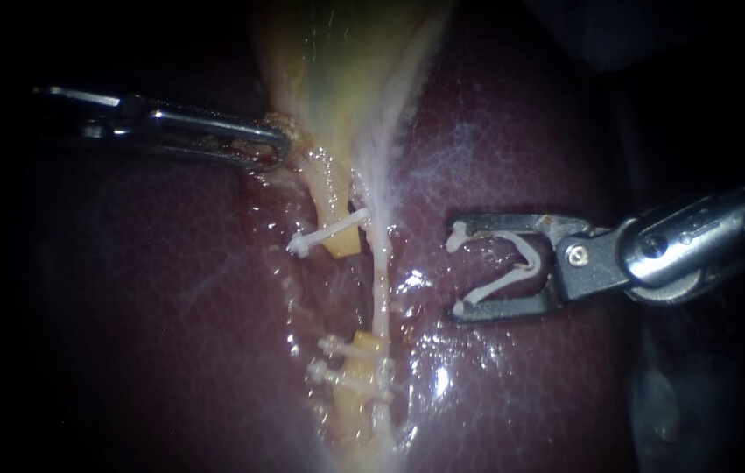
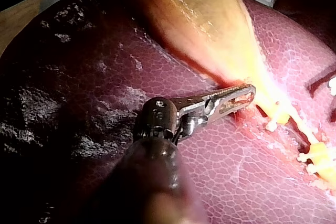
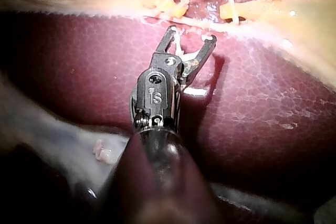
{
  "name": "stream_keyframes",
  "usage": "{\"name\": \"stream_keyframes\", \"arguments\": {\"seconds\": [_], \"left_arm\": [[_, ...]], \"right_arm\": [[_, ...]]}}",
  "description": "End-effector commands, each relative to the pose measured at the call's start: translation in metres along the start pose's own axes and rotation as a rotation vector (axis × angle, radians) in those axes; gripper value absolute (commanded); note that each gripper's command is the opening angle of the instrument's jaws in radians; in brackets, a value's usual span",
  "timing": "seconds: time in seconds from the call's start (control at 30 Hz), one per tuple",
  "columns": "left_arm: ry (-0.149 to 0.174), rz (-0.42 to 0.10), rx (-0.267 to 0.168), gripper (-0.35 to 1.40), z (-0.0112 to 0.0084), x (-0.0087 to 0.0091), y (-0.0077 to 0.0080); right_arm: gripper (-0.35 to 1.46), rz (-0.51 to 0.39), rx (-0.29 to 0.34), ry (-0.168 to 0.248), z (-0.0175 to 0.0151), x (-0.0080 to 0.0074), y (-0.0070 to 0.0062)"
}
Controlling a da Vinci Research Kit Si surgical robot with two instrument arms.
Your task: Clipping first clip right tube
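Note:
My right instrument (image 1: 457, 272) comes in from the right, its jaws standing wide apart around a white clip (image 1: 512, 267) seated between them. They hover over the liver (image 1: 521, 131), a short way right of the thin whitish right tube (image 1: 381, 271), not touching it. The yellow left tube (image 1: 341, 245) beside it is parted and carries one clip (image 1: 328, 235) on its upper stump and two clips (image 1: 346, 363) on the lower. My left instrument (image 1: 277, 144) holds the gallbladder (image 1: 337, 70) at its narrow end. In the right wrist view the loaded jaws (image 3: 190, 35) point at the tubes.
Dark red liver (image 2: 105, 77) fills most of each view. The pale yellow gallbladder (image 2: 199, 19) is stretched away ahead of my left instrument (image 2: 247, 94). Wet, raw tissue (image 1: 302, 289) lies along the tubes.

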Motion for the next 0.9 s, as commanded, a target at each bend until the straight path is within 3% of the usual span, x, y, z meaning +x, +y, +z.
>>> {"name": "stream_keyframes", "arguments": {"seconds": [0.03, 0.2, 0.3, 0.47, 0.8, 0.9], "left_arm": [[0.0, 0.0, 0.0, -0.35, 0.0, 0.0, -0.0001], [0.001, -0.006, 0.004, -0.35, -0.001, -0.0009, -0.0004], [-0.011, -0.024, -0.01, -0.35, -0.0031, -0.0029, -0.0009], [-0.043, 0.013, -0.04, -0.35, -0.0065, -0.0057, -0.0016], [-0.053, 0.017, -0.055, -0.35, -0.0065, -0.0052, -0.0018], [-0.053, 0.017, -0.056, -0.35, -0.0064, -0.0052, -0.0018]], "right_arm": [[0.5, 0.0, 0.0, 0.0, 0.0, 0.0, 0.0], [0.5, 0.0, 0.0, 0.0, 0.0, 0.0, 0.0], [0.5, 0.0, 0.0, 0.0, 0.0, 0.0, 0.0], [0.5, 0.0, 0.0, -0.003, 0.0001, 0.0, 0.0], [0.49, -0.006, 0.024, 0.013, 0.0006, 0.0002, 0.0], [0.49, 0.045, 0.045, 0.024, 0.0012, 0.0001, -0.0002]]}}
